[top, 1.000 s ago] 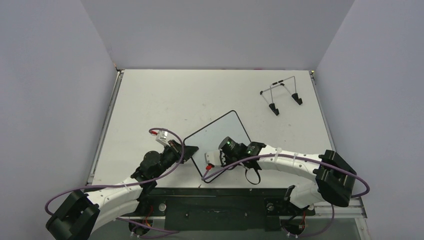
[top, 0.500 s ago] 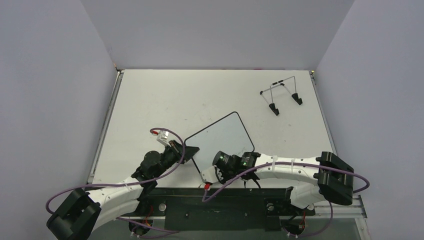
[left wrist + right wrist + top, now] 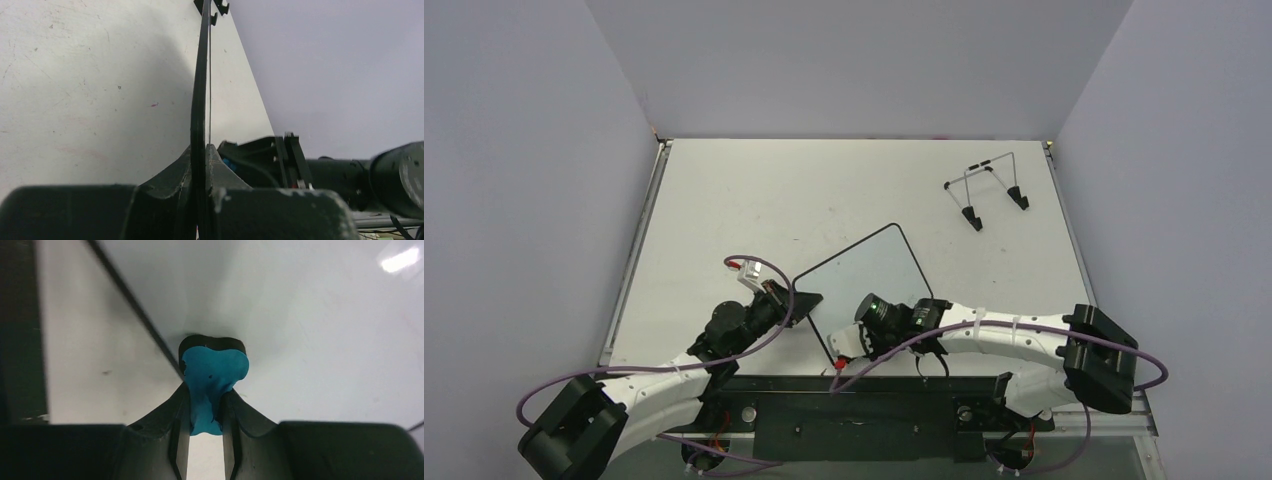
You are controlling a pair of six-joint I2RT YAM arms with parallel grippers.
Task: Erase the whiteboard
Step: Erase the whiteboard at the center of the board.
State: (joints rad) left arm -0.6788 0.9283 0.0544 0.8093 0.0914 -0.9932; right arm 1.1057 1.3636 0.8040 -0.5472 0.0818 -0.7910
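Two hands meet at the small flat white whiteboard (image 3: 869,268) with a thin black rim, held tilted above the pale bench (image 3: 754,200). The left hand (image 3: 202,155) is clenched on its left edge. At its near corner, the right hand (image 3: 206,392) is clenched on a blue bone-shaped eraser (image 3: 214,369) set against its surface beside the rim.

We can read no words, numbers or signs anywhere. The whiteboard (image 3: 861,272) shows us a plain face, and nothing near it has letters big enough for us to make out.
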